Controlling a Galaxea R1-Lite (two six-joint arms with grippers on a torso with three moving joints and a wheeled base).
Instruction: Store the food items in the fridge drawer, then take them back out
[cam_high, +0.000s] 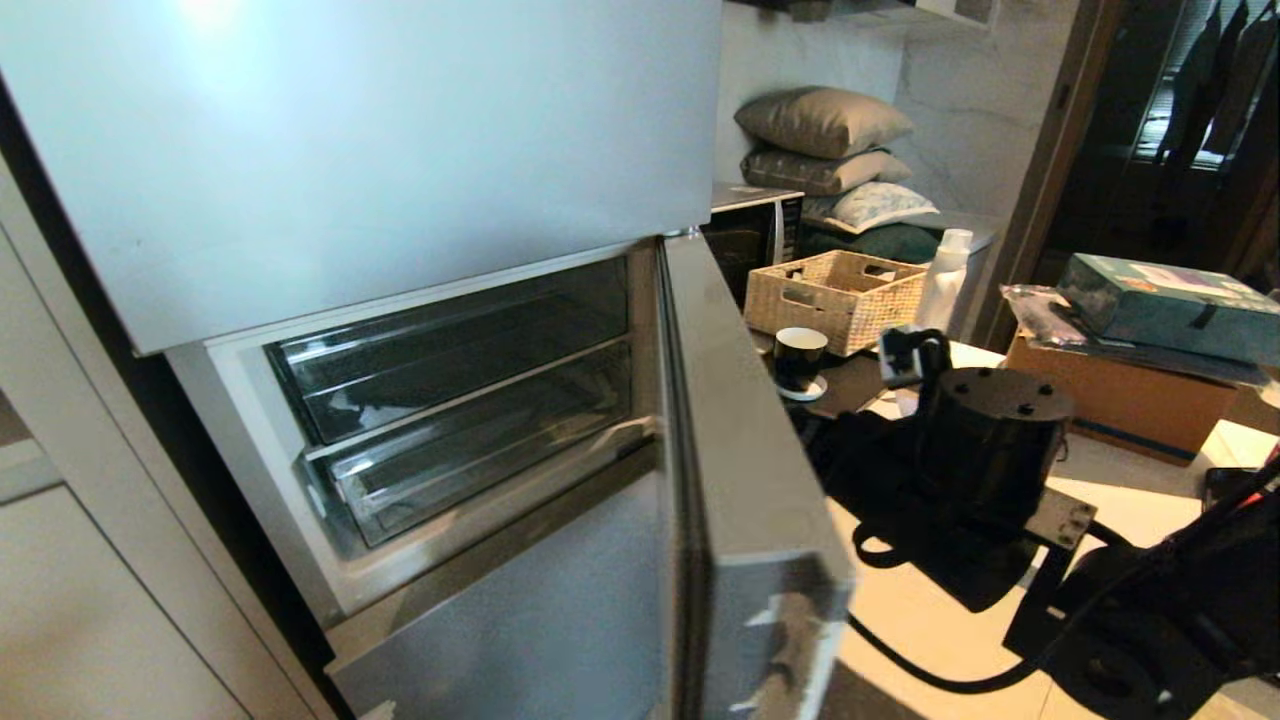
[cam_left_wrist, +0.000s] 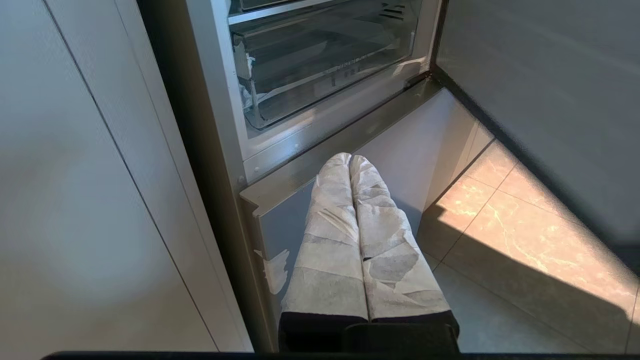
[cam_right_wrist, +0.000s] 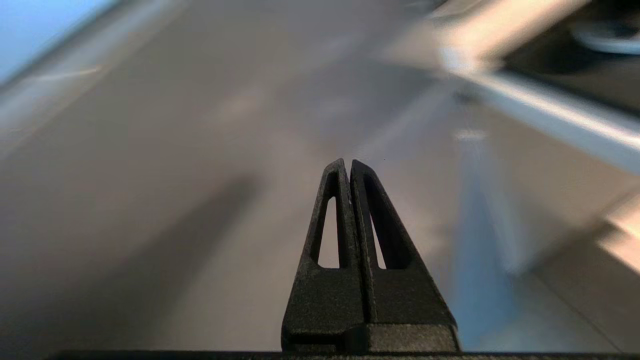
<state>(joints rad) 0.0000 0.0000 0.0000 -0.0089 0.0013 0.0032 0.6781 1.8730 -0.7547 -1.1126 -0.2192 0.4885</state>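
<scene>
Fridge door (cam_high: 745, 480): swung open, giving access to drawers.
Crisper drawer (cam_high: 470, 450): lower clear drawer, pushed in; no food items visible.
Left gripper (cam_left_wrist: 350, 159): fingers pressed together, empty, low before fridge.
Right gripper (cam_right_wrist: 348, 162): pressed together, empty, likely near door.

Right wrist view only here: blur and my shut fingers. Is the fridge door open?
Observer: Yes. In the head view the fridge door stands swung open, to the right of the compartment.
Operator: Drawers?
Observer: Two clear drawers are stacked inside, the upper drawer and the lower drawer, both pushed in.
Operator: Left arm?
Observer: The left gripper is shut and empty, low in front of the fridge's lower door panel.
</scene>
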